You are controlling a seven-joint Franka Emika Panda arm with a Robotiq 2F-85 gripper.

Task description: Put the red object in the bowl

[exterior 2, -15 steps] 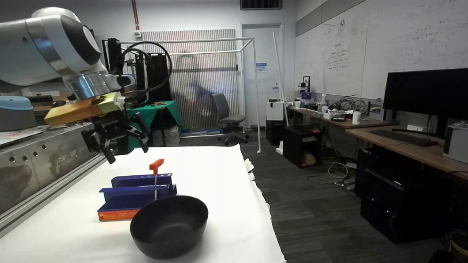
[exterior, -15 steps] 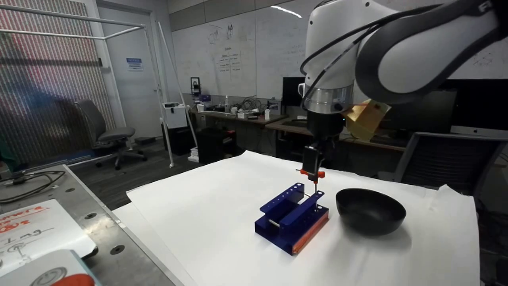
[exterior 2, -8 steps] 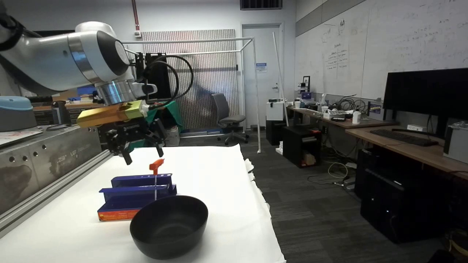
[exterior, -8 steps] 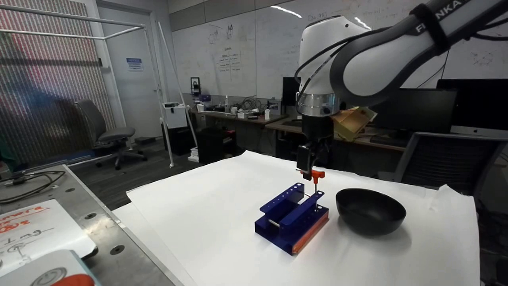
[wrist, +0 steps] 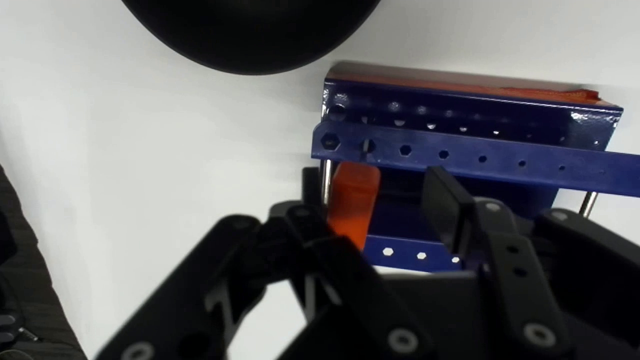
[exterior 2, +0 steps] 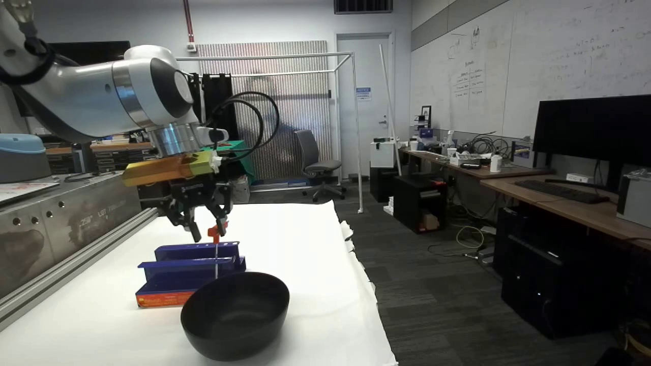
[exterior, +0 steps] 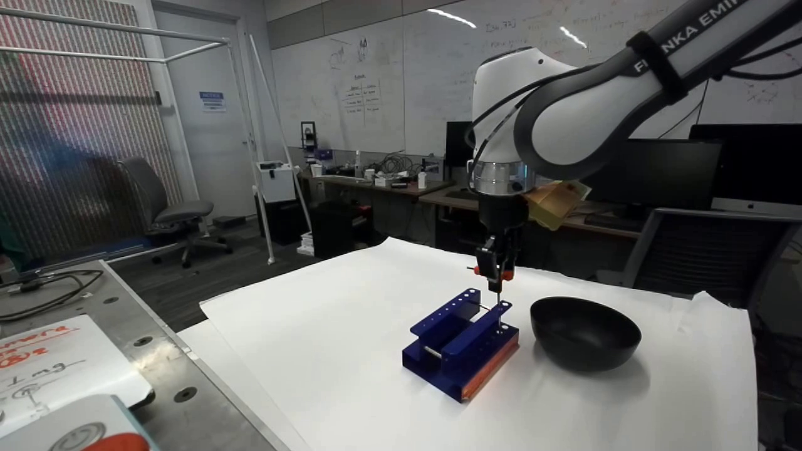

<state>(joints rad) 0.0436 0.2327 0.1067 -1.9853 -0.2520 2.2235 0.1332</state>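
Wrist view shows the end effector (wrist: 378, 197) with its two black fingers (wrist: 442, 210) spread well apart. The red object (wrist: 355, 192), a small peg with a bar across its top, is in the space between them. It is close to the finger on the left, which hides a bit of it, so I cannot tell if those two touch. To the right of the peg I see a big gap before the other finger, so the end effector does not have a grip on it.

The peg stands up straight. Its thin shiny stem goes down into a blue rack (exterior: 476, 332), near one end. That rack has an orange-red strip along its bottom edge. In both exterior views the end effector points down at the red top and hides some of it.

In an exterior view the round black bowl (exterior 2: 236, 325) sits on the near side, and the rack is farther off, to the left. The bowl and the rack both rest on the white table (exterior: 301, 338).

In an exterior view, the big arm (exterior: 570, 134) hangs over from the right. A gold and yellow piece (exterior 2: 157, 170) is on it, just above the fingers.
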